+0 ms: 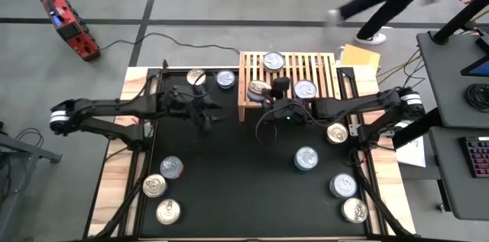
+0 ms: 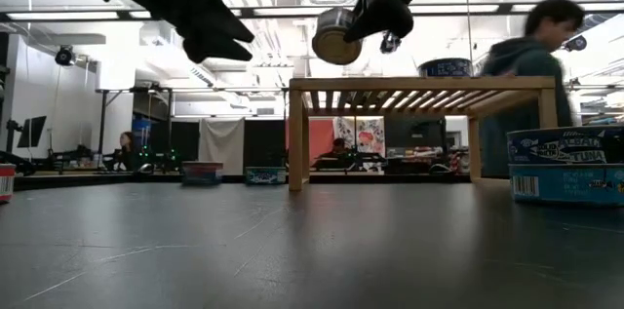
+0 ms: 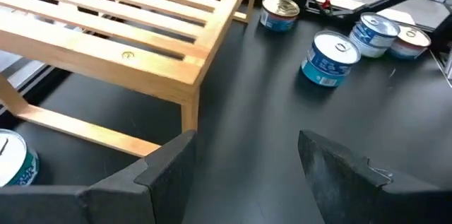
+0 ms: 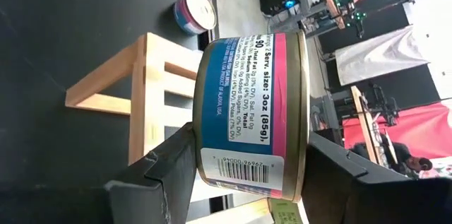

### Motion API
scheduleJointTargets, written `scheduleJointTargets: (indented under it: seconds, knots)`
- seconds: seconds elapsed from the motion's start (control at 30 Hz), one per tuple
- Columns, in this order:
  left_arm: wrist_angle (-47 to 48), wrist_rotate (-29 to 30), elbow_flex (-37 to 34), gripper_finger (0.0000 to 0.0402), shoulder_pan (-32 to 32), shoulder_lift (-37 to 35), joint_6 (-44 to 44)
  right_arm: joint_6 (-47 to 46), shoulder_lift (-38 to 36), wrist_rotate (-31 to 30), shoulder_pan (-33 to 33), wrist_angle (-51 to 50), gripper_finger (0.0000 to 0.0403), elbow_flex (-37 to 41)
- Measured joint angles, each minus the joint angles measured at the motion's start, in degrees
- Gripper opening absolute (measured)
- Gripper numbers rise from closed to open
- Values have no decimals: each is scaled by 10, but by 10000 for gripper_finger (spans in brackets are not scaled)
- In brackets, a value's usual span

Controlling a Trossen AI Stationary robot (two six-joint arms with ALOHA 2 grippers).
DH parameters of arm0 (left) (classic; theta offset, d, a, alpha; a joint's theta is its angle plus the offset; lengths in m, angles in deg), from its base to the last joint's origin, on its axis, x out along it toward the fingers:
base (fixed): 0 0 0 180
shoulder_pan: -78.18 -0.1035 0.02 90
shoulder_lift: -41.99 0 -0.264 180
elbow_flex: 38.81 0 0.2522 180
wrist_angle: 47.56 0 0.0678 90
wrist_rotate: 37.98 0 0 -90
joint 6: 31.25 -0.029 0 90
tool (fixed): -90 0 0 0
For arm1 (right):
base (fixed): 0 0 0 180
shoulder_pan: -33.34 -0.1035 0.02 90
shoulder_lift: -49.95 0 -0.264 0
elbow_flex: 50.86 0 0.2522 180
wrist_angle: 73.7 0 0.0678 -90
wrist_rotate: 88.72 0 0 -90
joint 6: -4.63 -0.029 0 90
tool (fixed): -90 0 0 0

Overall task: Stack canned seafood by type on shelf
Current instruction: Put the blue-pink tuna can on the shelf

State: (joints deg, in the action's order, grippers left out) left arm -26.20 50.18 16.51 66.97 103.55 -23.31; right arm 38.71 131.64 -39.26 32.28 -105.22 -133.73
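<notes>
The wooden shelf (image 1: 289, 74) stands on its legs at the far edge of the black mat (image 1: 244, 181). Two tins (image 1: 273, 60) (image 1: 305, 88) rest on its slats. My right gripper (image 1: 269, 95) is shut on a tin with a blue and pink label (image 4: 251, 111). It holds the tin above the shelf's left end (image 2: 336, 36). My left gripper (image 3: 247, 171) hovers open, with nothing between its fingers, left of the shelf (image 1: 205, 114) and high above the mat (image 2: 210, 31). My right gripper pinches the tin between its two fingers, one finger (image 4: 166, 167) against each flat end, beside the rim (image 4: 205, 146). The label wall faces the wrist camera. The fingers come from the table's right, slanting a little down. The tin is tilted and hangs clear above the shelf top (image 2: 419, 83).
Loose tins lie on the mat: three at the near left (image 1: 162, 188), two at the far left (image 1: 210, 79), several on the right (image 1: 306, 158) (image 1: 343, 185). A blue tin (image 2: 565, 163) sits close to the low camera. A person (image 1: 382, 1) walks beyond the far edge.
</notes>
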Motion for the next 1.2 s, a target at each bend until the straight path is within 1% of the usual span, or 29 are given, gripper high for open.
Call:
scheduleJointTargets:
  seconds: [0.27, 0.37, 0.5, 0.63, 1.0, 1.2]
  knots:
    - [-24, 61, -37, 232, 47, -32, 29, 14, 18, -1, 23, 0, 194, 0]
    - [-71, 73, -56, 232, 70, -38, 38, 18, 25, -1, 28, 0, 194, 0]
    - [-143, 75, -84, 232, 98, -39, 42, 27, 33, -1, 32, 3, 194, 0]
    - [-195, 75, -103, 232, 109, -39, 47, 31, 39, -1, 35, 4, 194, 0]
    - [-225, 75, -105, 232, 111, -28, 50, 27, 40, 0, 35, 5, 194, 0]
    - [-226, 75, -105, 233, 111, -19, 51, 20, 40, 2, 35, 4, 194, 0]
